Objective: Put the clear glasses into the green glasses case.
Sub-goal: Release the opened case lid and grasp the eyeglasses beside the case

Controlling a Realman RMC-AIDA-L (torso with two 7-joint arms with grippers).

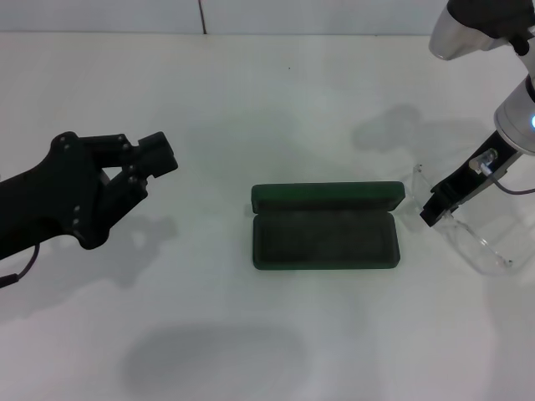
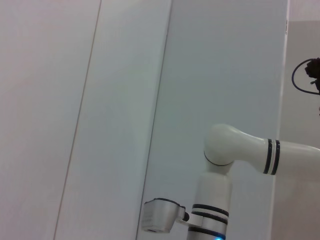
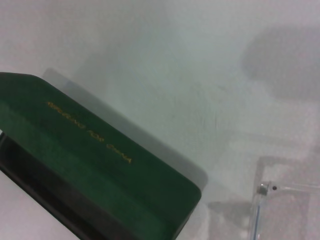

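The green glasses case (image 1: 326, 238) lies open at the table's middle, its lid (image 1: 328, 195) tipped back toward the far side and its dark lining bare. Gold lettering shows on the lid (image 3: 90, 135) in the right wrist view. The clear glasses (image 1: 472, 225) are just right of the case, with one hinge and arm (image 3: 265, 189) showing close in the right wrist view. My right gripper (image 1: 436, 209) reaches down onto the glasses' end nearest the case; its hold on them cannot be made out. My left gripper (image 1: 157, 155) hovers shut at the table's left, far from both.
The white table (image 1: 276, 100) runs to a pale wall at the back. The left wrist view shows only wall panels and the right arm's white links (image 2: 235, 150).
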